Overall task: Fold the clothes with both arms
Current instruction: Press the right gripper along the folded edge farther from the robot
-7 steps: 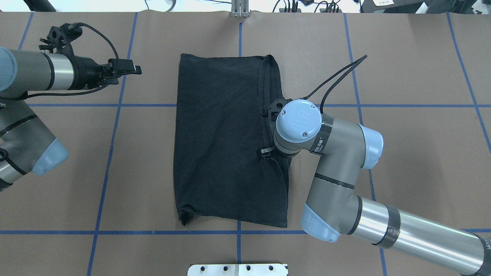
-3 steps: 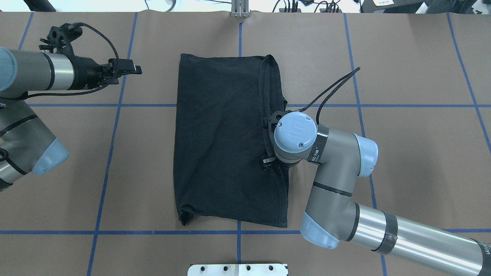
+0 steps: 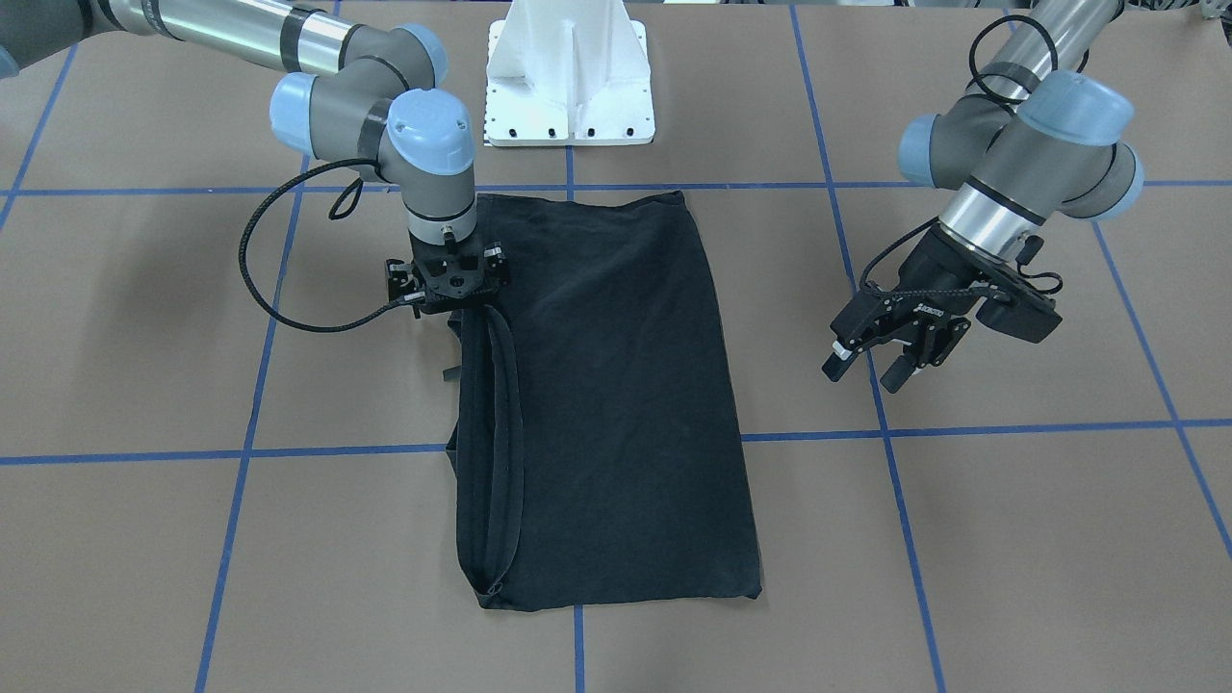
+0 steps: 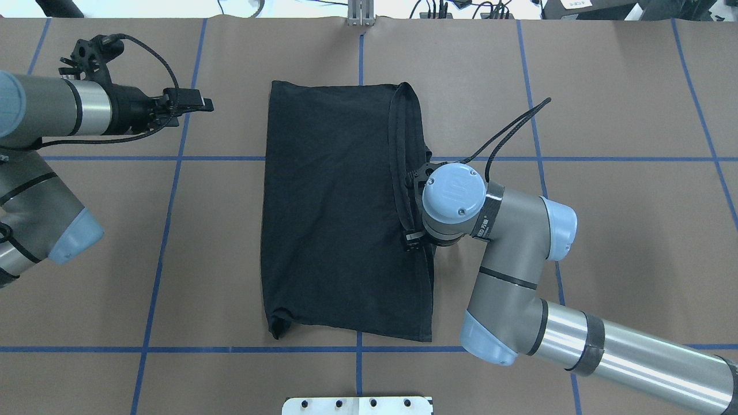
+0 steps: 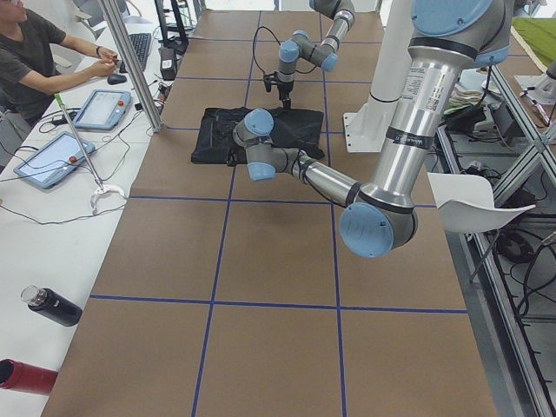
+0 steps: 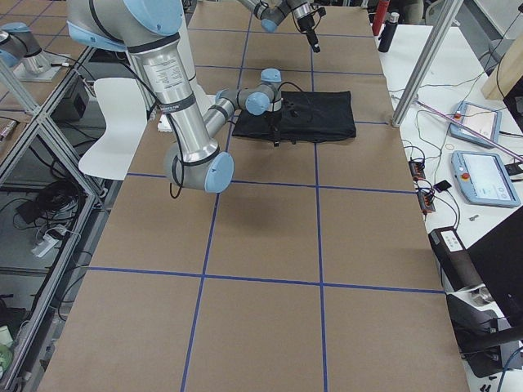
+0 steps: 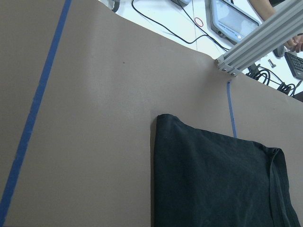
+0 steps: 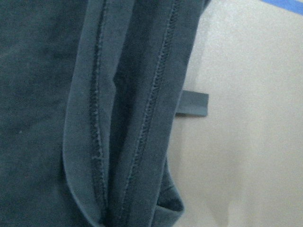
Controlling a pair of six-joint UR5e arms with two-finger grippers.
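Note:
The clothes are one black T-shirt, folded lengthwise into a tall rectangle in the middle of the table. Its print is hidden. Its doubled hems run along the robot's right edge. My right gripper points straight down over that edge, about a third of the way along it from the near end. It is open; the cloth under it lies flat. My left gripper hangs open above bare table, well off the shirt's left side, holding nothing.
The white pedestal base stands at the table's near edge. A small dark tab pokes out beside the shirt's right edge. An aluminium post marks the far edge. A person sits at a side bench with tablets.
My right wrist shifted a little towards the robot along the shirt's right edge, then slightly outward. The shirt and the left arm stayed put.

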